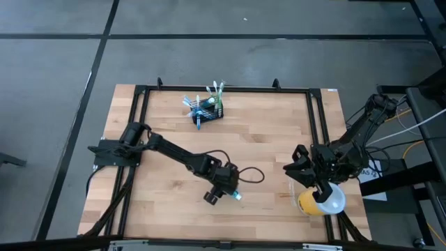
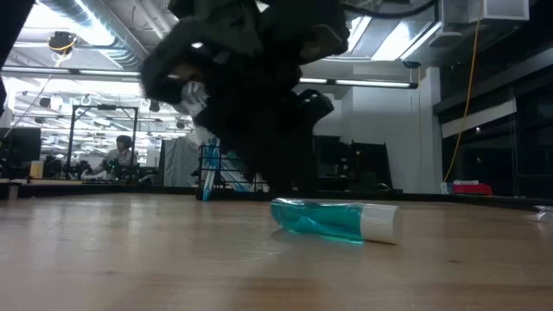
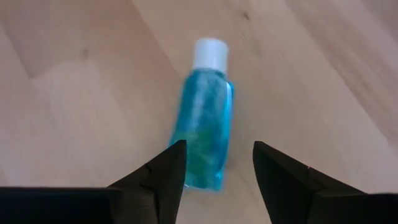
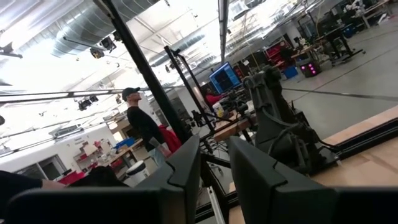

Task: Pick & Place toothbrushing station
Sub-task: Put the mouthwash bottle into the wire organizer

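The toothbrushing station, a small black mesh holder with several toothbrushes sticking up out of it, stands on the table toward the far edge; it also shows far off in the low view. A translucent blue tube with a white cap lies flat on the wood near the table's near edge. My left gripper hangs open just above the tube's flat end, pointing steeply down, and touches nothing. My right gripper waits raised at the table's right side, mostly shut with nothing between its fingers.
A yellow cup with a white round lid lies under my right arm near the right near corner. A black frame rail runs around the table. Bare wood lies between the tube and the station. People stand in the room beyond.
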### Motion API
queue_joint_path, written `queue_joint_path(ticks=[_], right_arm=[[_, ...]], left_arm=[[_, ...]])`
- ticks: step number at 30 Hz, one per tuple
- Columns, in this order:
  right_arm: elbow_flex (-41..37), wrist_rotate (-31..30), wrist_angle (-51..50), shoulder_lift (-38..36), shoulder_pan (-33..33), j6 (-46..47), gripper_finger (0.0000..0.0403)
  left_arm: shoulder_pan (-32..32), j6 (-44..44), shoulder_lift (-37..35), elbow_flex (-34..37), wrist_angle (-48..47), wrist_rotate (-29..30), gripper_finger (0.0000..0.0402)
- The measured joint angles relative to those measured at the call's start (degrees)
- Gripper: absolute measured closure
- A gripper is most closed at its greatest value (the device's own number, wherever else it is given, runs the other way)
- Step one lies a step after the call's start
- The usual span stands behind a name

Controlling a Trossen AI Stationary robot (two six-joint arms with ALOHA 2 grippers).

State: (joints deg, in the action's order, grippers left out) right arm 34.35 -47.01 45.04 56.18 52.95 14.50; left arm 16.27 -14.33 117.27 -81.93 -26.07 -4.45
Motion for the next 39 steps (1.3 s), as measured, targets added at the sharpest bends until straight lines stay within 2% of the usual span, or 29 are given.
queue_joint_path(ticks=[16,25,28,31,37,39], right_arm=[[0.00,-3.42,0.30,-0.02,1.26,-0.33,0.0314],[0.02,-3.60,0.58,-0.02,1.26,-0.11,0.0314],[0.02,-3.60,0.84,-0.02,1.26,-0.07,0.0314],[0.02,-3.60,0.83,-0.01,1.26,0.02,0.0314],[0.02,-3.59,1.05,-0.01,1.26,0.02,0.0314],[0.02,-3.57,1.20,0.00,1.26,0.02,0.0314]], left_arm=[[-0.23,-0.08,2.19,-0.11,4.28,-3.17,0.0215],[-1.22,3.70,4.83,-0.09,5.58,-2.93,0.0216],[-1.38,6.09,4.89,-0.07,6.45,-2.83,0.0232],[-1.31,8.11,4.69,-0.01,6.98,-1.42,0.0262],[-1.42,14.26,4.38,0.00,7.12,1.08,0.0262],[-1.37,17.18,3.72,0.02,5.87,4.70,0.0262]])
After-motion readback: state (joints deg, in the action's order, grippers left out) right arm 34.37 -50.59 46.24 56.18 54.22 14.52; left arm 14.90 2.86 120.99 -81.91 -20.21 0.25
